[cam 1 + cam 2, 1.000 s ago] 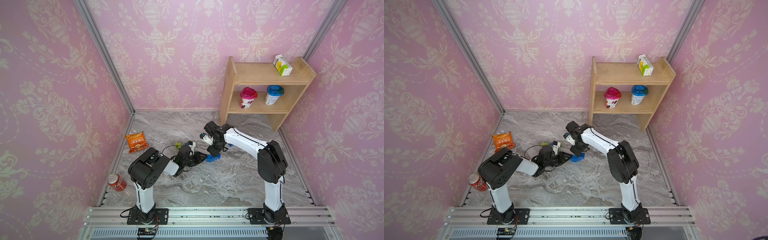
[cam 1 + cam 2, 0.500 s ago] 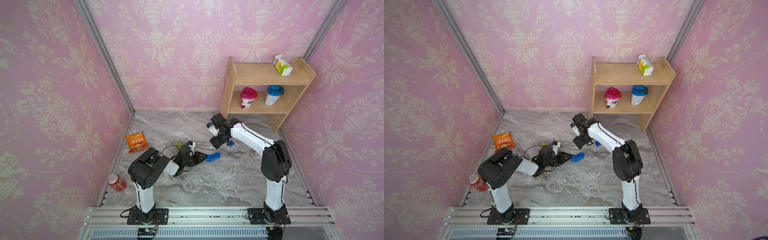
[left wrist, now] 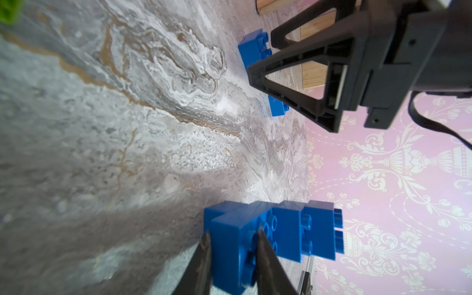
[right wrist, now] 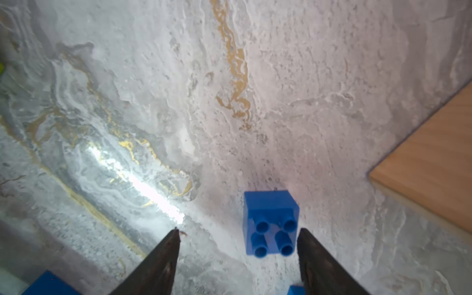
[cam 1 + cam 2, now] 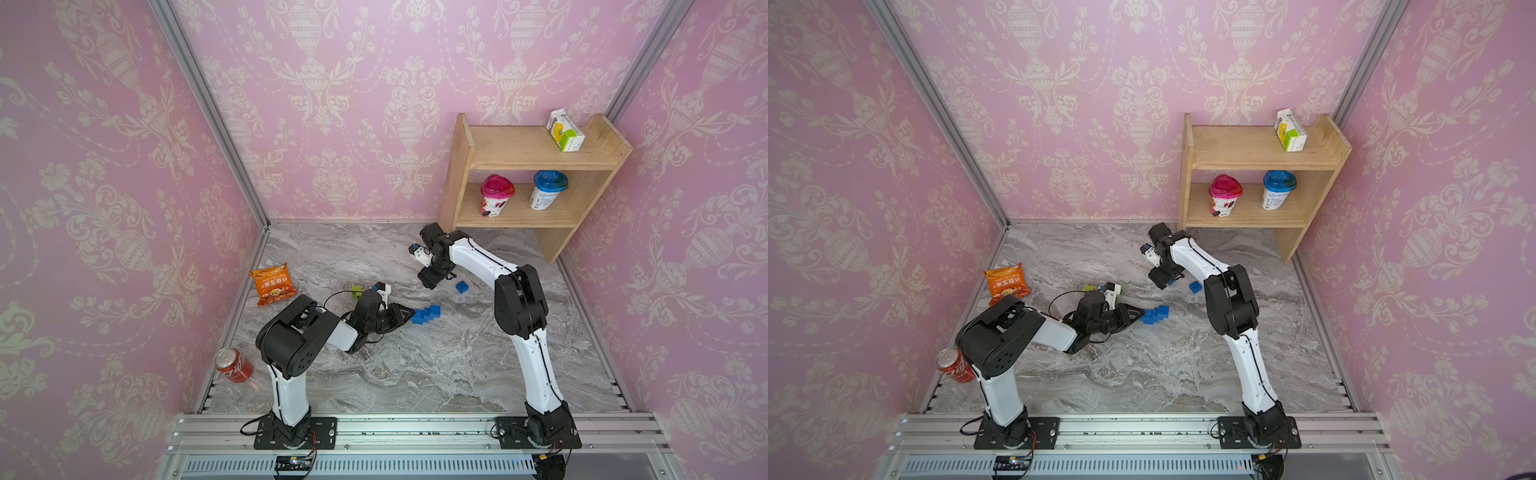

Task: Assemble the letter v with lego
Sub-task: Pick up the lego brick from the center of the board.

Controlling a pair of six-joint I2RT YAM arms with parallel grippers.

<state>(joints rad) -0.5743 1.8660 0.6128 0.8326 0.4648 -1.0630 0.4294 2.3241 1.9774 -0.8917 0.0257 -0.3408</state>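
Marble tabletop (image 5: 415, 374) with blue bricks (image 5: 461, 286), snack bag (image 5: 272, 284), can (image 5: 232, 365)

Pink damask wallpaper (image 5: 374, 104) on 3 walls; grey marble floor (image 5: 415, 374); wooden 2-tier shelf (image 5: 519, 149) in back corner.

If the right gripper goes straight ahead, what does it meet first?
Likely the blue brick between the open fingers of the right gripper; behind it only the table. Depth is unclear.

Print on snack bag (image 5: 273, 286), can (image 5: 233, 365), carton (image 5: 564, 129): unreadable.
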